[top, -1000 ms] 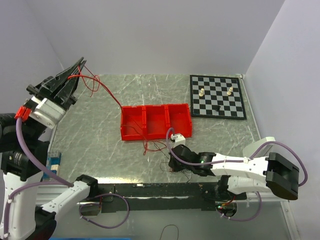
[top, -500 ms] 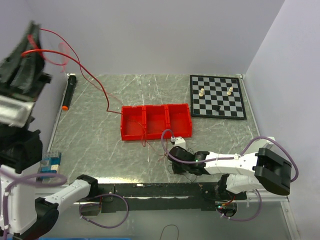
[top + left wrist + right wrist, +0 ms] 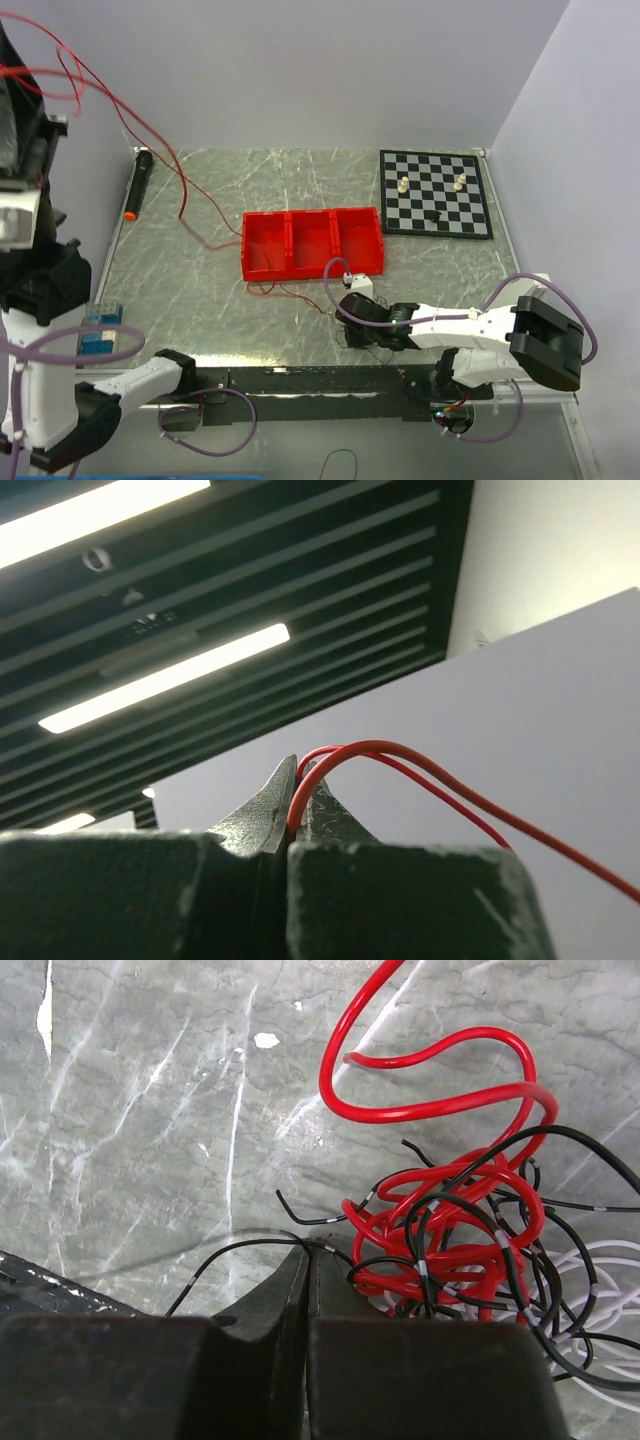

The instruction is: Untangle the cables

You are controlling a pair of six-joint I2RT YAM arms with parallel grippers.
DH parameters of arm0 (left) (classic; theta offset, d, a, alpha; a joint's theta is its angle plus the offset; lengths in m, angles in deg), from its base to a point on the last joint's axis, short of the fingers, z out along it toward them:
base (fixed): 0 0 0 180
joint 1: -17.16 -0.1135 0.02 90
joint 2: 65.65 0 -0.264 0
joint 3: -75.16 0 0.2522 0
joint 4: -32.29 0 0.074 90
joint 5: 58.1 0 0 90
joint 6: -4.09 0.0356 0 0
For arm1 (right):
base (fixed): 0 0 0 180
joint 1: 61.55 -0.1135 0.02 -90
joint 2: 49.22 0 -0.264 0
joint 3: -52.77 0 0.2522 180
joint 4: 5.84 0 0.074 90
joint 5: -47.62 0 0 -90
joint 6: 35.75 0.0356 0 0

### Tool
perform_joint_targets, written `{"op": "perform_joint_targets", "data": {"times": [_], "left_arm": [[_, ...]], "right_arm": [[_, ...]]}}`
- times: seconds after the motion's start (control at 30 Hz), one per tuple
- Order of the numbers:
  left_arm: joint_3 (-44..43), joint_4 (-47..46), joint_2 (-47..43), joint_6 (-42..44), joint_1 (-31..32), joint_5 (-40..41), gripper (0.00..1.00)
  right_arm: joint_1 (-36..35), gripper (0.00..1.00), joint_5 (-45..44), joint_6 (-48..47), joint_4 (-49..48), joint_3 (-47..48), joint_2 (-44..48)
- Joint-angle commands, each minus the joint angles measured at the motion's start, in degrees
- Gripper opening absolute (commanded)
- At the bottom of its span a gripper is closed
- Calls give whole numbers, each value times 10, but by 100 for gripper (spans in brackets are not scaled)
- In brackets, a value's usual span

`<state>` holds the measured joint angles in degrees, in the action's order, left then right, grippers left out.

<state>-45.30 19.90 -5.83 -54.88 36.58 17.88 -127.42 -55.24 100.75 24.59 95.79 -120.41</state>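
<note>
The cables are thin red, black and white wires. Most of them lie knotted in a tangle (image 3: 470, 1230) on the marble table (image 3: 200, 300), just in front of my right gripper (image 3: 307, 1252). That gripper (image 3: 350, 328) is low on the table and shut, with a black cable (image 3: 235, 1250) pinched at its tips. My left gripper (image 3: 300, 765) is raised high at the far left (image 3: 10, 45) and shut on the red cable (image 3: 420, 765). This red cable (image 3: 180, 195) hangs down in loops and runs past the bin's front to the tangle (image 3: 368, 345).
A red three-compartment bin (image 3: 312, 243) stands mid-table. A chessboard (image 3: 435, 193) with a few pieces lies at the back right. A black marker with an orange tip (image 3: 138, 185) lies along the left edge, and a blue box (image 3: 100, 330) sits at the near left.
My left gripper has swung up and to the left with the red cable, drawing more of it out from the tangle. The right gripper sank slightly and stays down on the tangle.
</note>
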Motion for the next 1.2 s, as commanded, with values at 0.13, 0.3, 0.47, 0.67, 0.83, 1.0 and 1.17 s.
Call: {"op": "perform_joint_targets", "data": {"times": [0.13, 0.3, 0.47, 0.67, 0.83, 1.0, 1.17], "left_arm": [[-71, -88, 51, 82, -3, 7, 1], [-201, -59, 123, 98, -3, 33, 1], [-57, -38, 45, 74, -3, -35, 1], [-34, 107, 12, 55, -3, -108, 1], [-34, 201, 1, 61, -3, -161, 1], [-10, 252, -16, 70, -3, -180, 1], [65, 314, -59, 95, -3, -202, 1]], "right_arm": [[-6, 0, 11, 3, 38, 5, -39], [-8, 0, 10, 7, 35, -2, -35], [-12, 0, -1, 0, 29, 5, 1], [-12, 34, -20, -62, 38, 76, 90], [-12, 71, -24, -124, 48, 164, 152], [-12, 97, -19, -173, 48, 224, 197], [-12, 100, -26, -242, 61, 303, 231]]}}
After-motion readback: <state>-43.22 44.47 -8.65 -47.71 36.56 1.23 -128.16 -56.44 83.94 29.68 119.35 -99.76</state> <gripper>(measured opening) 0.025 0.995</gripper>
